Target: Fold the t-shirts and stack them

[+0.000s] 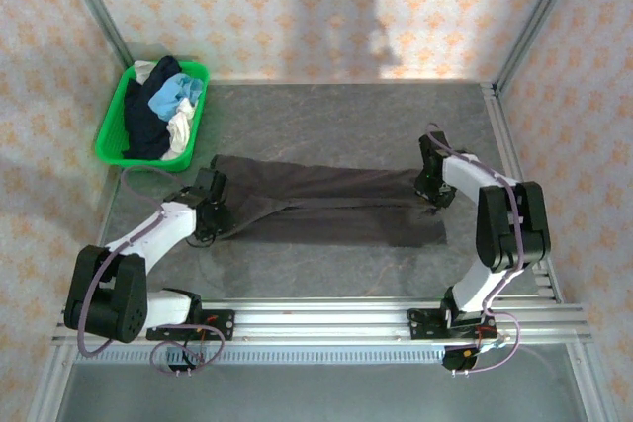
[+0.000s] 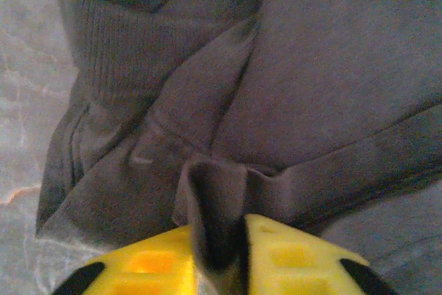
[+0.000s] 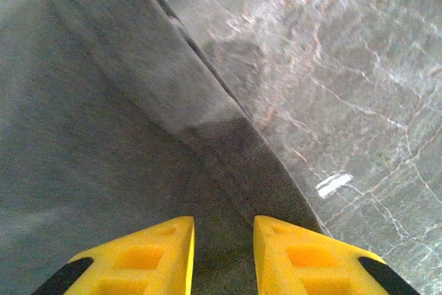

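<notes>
A large dark brown-grey t-shirt (image 1: 326,200) is lying across the middle of a grey table (image 1: 336,121), drawn out long between two robot arms. The left gripper (image 2: 217,240) is nipping a bunched fold of this shirt near its ribbed collar, its yellow fingers nearly together with cloth wadded between them. The right gripper (image 3: 223,229) is sitting at the shirt's opposite end, fingers part open above the cloth with the hem running beyond the right finger. It is not pinching that hem. In the far left corner a green basket (image 1: 109,140) is holding a navy t-shirt (image 1: 143,124), a light blue t-shirt (image 1: 173,94) and a cream t-shirt (image 1: 180,131), all crumpled and waiting. The main risk is that the hem is not held in the right fingers, so an uneven pull is likely to drag that end askew. The left hold is gathering several layers, so lifting from there is likely to be dragging a twisted, lopsided fold rather than a flat one.
</notes>
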`<state>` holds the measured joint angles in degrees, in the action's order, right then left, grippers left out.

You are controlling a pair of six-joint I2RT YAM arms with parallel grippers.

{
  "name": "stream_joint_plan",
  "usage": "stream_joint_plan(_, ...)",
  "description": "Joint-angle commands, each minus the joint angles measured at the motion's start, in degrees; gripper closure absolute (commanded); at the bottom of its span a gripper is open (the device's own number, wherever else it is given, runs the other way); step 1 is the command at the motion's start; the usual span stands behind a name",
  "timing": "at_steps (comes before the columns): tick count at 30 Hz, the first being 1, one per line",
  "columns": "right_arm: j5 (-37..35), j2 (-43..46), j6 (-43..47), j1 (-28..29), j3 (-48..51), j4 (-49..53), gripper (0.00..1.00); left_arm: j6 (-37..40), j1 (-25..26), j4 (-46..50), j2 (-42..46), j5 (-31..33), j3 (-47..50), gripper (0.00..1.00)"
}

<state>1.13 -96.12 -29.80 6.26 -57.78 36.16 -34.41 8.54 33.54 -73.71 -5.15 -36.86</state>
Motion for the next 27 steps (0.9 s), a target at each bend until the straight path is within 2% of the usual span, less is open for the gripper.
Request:
stream_joint_plan(1,-4.0,0.1,-1.7,-0.6,1.1,0.2,0.7,-0.5,0.1,4.4,0.0,3.0,-1.6,0.58)
stream_joint_plan(8,-5.0,1.8,-0.7,-3.3,3.3,0.3,0.69,1.4,0.1,6.0,2.2,2.8,-8.7,0.47)
stream_joint_plan(11,-4.3,2.9,-0.3,-3.8,4.3,-0.7,0.68,2.5,2.0,3.4,-2.3,0.4,-12.2,0.47)
stream_joint_plan(16,-3.7,2.8,0.6,-4.9,4.2,-0.9,0.68,5.1,6.6,1.4,-16.2,-3.1,-19.7,0.47)
stream_joint_plan(20,-3.5,3.2,1.2,-5.6,4.7,-1.4,0.68,5.6,11.8,-1.8,-19.1,-4.5,-20.2,0.48)
stream_joint_plan(22,-3.3,3.3,1.2,-5.7,4.6,-1.2,0.68,6.8,13.3,-2.1,-19.1,-6.0,-19.3,0.61)
stream_joint_plan(27,-2.6,3.6,1.5,-5.7,4.9,-1.3,0.67,8.1,13.7,-4.3,-14.2,-9.8,-12.7,0.74)
